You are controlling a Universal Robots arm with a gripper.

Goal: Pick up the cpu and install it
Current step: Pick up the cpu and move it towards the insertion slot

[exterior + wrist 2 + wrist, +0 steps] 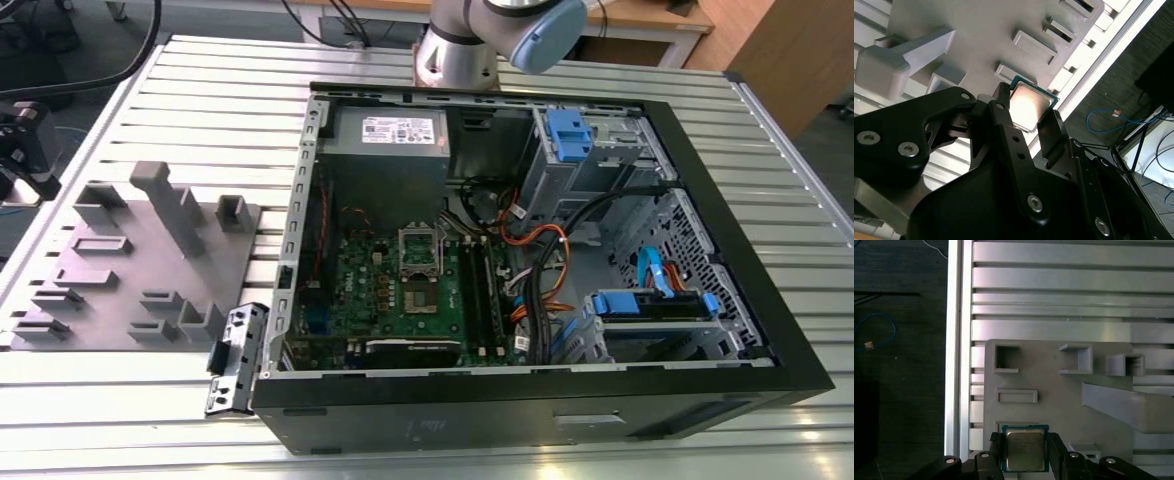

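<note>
The cpu [1025, 450] is a small square chip with a silvery top and a green rim. It sits between the two black fingers of my gripper [1025, 446], which press on its opposite edges. In the second wrist view the cpu [1029, 102] shows in the same grip of the gripper [1026, 106], over the grey holder plate [969, 30]. In the exterior view the gripper [24, 140] hangs at the far left edge, beside the holder plate [120, 260]. The motherboard socket [422, 270] lies inside the open computer case [534, 400].
The holder plate [1054, 395] carries raised posts and rectangular pockets. The ribbed aluminium table [200, 100] has an edge close by [954, 340], with dark floor and a blue cable [876, 330] beyond. Orange and black cables [547, 260], blue drive brackets and a power supply [394, 135] crowd the case.
</note>
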